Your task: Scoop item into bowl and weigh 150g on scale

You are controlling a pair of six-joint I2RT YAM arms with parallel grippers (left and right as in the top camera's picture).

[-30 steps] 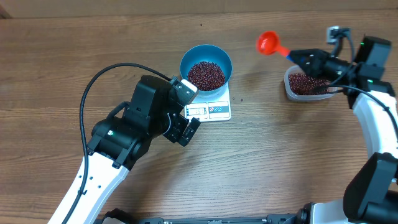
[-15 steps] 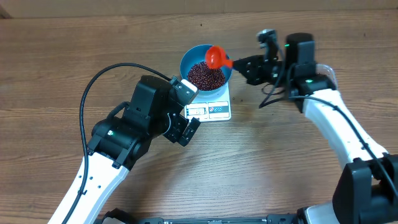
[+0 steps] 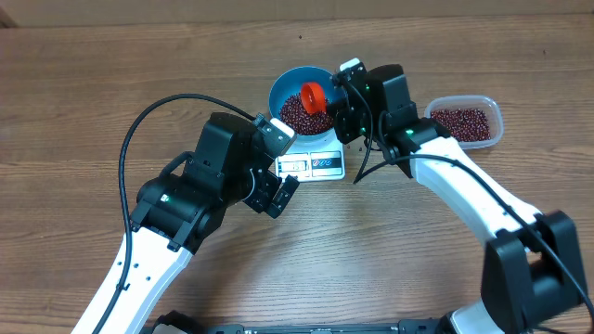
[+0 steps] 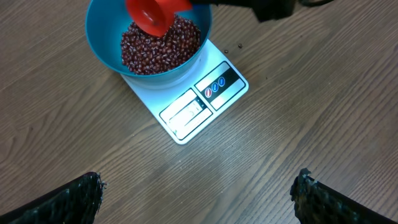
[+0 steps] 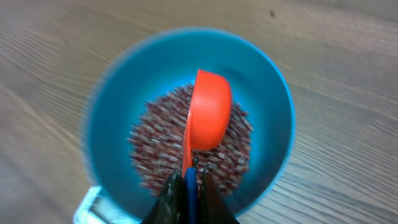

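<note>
Orange-red plastic scoop (image 5: 208, 112) hangs over the round, deep bright blue bowl (image 3: 275, 93), tipped on its side above the heap of small dark red-brown beans (image 3: 297, 113) inside. The right fingers (image 5: 168, 202) are clamped narrow on the scoop's handle. The left fingers (image 4: 74, 199) stand wide, holding nothing, above the wooden desk (image 3: 418, 241) near the scale. The bowl sits on the far part of the flat white rectangular kitchen scale (image 4: 199, 109), with the display panel at the near edge uncovered. A clear rounded-rectangular plastic tub (image 3: 497, 128), well apart to the right, holds more beans.

Hazards, as judged from this position:
- Overshoot. The bowl holds a large heap, so a full tip could carry the load past the target. The display digits are too small to read, so the margin is unknown.
- False reading. If the scoop or the right fingers rest on the bowl, the scale registers extra load.
- Spillage. Beans roll freely, and a tip near the rim would scatter them. A few dark specks (image 4: 240, 44) lie on the desk just right of the scale.
- Displacement. A sideways knock could slide the bowl off the scale.
</note>
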